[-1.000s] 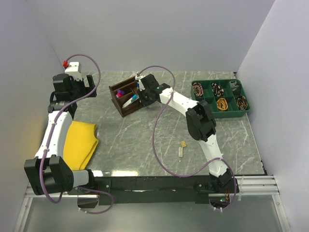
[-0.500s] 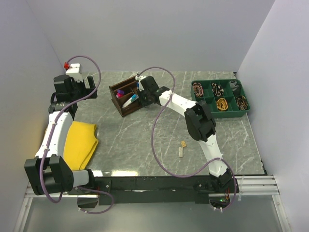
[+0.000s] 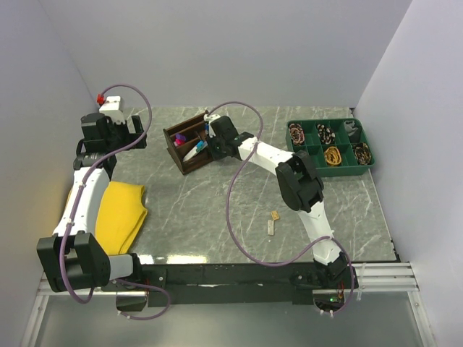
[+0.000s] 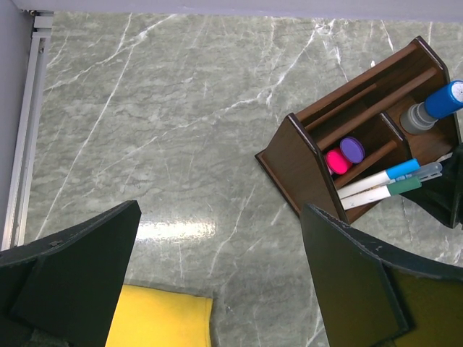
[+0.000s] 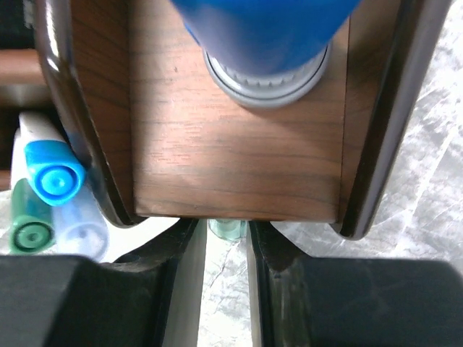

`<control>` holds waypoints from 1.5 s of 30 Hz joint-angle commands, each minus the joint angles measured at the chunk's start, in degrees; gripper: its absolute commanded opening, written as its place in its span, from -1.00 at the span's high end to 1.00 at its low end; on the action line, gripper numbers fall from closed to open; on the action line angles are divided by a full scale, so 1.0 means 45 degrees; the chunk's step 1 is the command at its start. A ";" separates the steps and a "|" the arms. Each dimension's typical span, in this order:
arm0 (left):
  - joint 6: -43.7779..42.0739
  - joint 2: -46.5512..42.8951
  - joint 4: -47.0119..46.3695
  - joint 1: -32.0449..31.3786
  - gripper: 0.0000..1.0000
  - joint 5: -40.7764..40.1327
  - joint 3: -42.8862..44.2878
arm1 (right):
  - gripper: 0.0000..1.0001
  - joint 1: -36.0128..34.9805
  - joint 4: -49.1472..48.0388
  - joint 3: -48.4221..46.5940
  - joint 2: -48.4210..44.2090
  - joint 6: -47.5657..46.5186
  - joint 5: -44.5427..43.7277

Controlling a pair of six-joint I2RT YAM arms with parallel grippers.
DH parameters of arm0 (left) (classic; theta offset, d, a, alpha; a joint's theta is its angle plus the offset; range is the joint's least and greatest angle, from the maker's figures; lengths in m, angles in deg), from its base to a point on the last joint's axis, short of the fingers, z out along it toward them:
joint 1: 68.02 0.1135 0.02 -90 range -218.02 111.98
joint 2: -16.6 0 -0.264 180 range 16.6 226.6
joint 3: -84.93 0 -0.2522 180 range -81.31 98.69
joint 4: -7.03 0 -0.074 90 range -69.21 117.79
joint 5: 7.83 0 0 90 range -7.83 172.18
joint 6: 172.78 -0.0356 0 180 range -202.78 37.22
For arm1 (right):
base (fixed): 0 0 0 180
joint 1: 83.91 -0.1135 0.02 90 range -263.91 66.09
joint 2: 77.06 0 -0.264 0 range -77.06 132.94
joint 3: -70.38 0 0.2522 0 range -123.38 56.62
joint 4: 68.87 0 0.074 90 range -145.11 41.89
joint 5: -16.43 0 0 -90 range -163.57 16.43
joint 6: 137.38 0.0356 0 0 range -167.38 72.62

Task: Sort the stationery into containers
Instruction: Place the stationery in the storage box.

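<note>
The pale-green piece (image 5: 228,230) is seen pinched between the narrowed fingertips of the right gripper (image 5: 228,249). It is held at the near rim of an end compartment of the organiser (image 5: 231,159). In the wrist view the piece lies over bare table (image 5: 427,144), just short of the compartment wall. The compartment opens straight ahead of the fingertips, and the blue-capped cylinder (image 5: 264,43) stands at its far end. The piece is too small for a long axis to be made out.

A short advance along the gripper's own line is judged necessary before release. A drift to the left would bring the piece over the pens (image 5: 54,177) in the neighbouring slot.

The left gripper (image 4: 221,210) is spread wide and held well apart from the organiser, so the right arm is the nearer one.
</note>
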 commanded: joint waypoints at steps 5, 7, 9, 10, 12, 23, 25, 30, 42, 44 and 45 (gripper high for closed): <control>0.0255 -0.0567 -0.0724 0.0079 -0.99 0.0308 -0.0227 | 0.09 -0.0164 -0.0573 0.0493 -0.1293 0.0175 -0.0221; 0.0255 -0.0586 -0.0706 0.0059 -0.99 0.0327 -0.0247 | 0.09 -0.0164 -0.0554 0.0552 -0.1352 0.0214 -0.0221; 0.0255 -0.0586 -0.0706 0.0079 -0.99 0.0347 -0.0228 | 0.08 -0.0184 -0.0573 0.0591 -0.1371 0.0233 -0.0221; 0.0255 -0.0605 -0.0744 0.0079 -0.99 0.0347 -0.0247 | 0.08 -0.0165 -0.0573 0.0591 -0.1430 0.0234 -0.0221; 0.0255 -0.0606 -0.0744 0.0059 -0.99 0.0367 -0.0247 | 0.07 -0.0203 -0.0495 0.0630 -0.1546 0.0214 -0.0221; 0.0294 -0.0684 -0.0921 0.0098 -0.99 0.0289 -0.0345 | 0.26 -0.0204 -0.0456 0.2094 -0.2465 0.0194 -0.0221; 0.0294 -0.0723 -0.0920 0.0098 -0.99 0.0269 -0.0345 | 0.67 -0.0204 -0.0534 0.2407 -0.2563 0.0175 -0.0221; 0.0313 -0.0762 -0.0921 0.0156 -0.99 0.0249 -0.0403 | 1.00 -0.0204 -0.0476 0.2486 -0.2349 0.0155 0.0169; 0.0274 -0.0664 -0.0881 0.0274 -0.99 0.0230 -0.0345 | 1.00 -0.0243 -0.0417 0.1607 -0.1392 -0.0099 -0.0006; 0.0294 -0.0606 -0.0900 0.0313 -0.99 0.0230 -0.0306 | 1.00 -0.0243 -0.0417 0.1607 -0.1372 -0.0059 0.0013; 0.0313 -0.0606 -0.0939 0.0313 -0.99 0.0211 -0.0305 | 1.00 -0.0243 -0.0417 0.1626 -0.1352 -0.0079 0.0013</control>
